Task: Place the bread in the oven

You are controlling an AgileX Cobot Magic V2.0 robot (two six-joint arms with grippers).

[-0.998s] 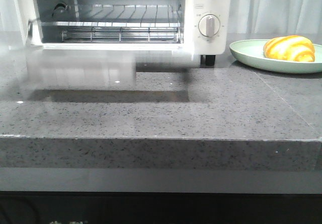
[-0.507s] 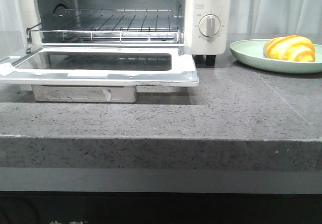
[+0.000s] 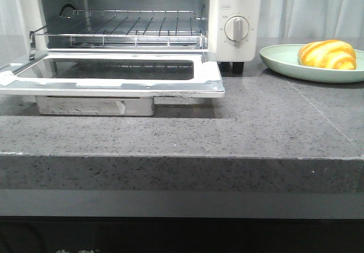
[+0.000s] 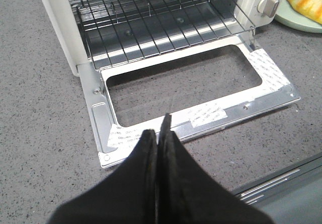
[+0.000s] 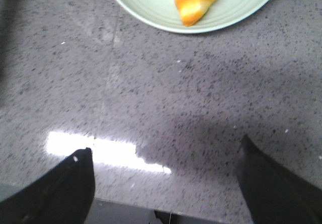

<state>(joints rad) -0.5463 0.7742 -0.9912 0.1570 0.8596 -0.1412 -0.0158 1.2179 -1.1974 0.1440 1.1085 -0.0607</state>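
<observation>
Bread: the striped golden and orange bread [image 3: 328, 54] lies on a pale green plate [image 3: 284, 62], off to the right of the oven and well apart from it; one pointed end [image 5: 193, 10] shows in the right wrist view, resting on the plate's inner surface.
Plate: sits flat on the grey speckled tabletop [image 3: 267, 122], near the oven's right front foot.
Oven: the white oven [image 3: 233, 14] stands at the back left of the tabletop, its glass-windowed door [image 3: 114, 78] folded down flat and level, the cavity open.
Rack: the wire rack [image 4: 161, 22] sits inside the cavity, bare.
Knobs: a round knob [image 3: 236, 29] is on the right-hand panel, with another partly cut off above it.
Left tool [image 4: 158, 133]: fingers pressed together with nothing between them, hovering just in front of the door's front edge.
Right tool [image 5: 166, 158]: fingers spread wide and holding nothing, above bare tabletop short of the plate.
</observation>
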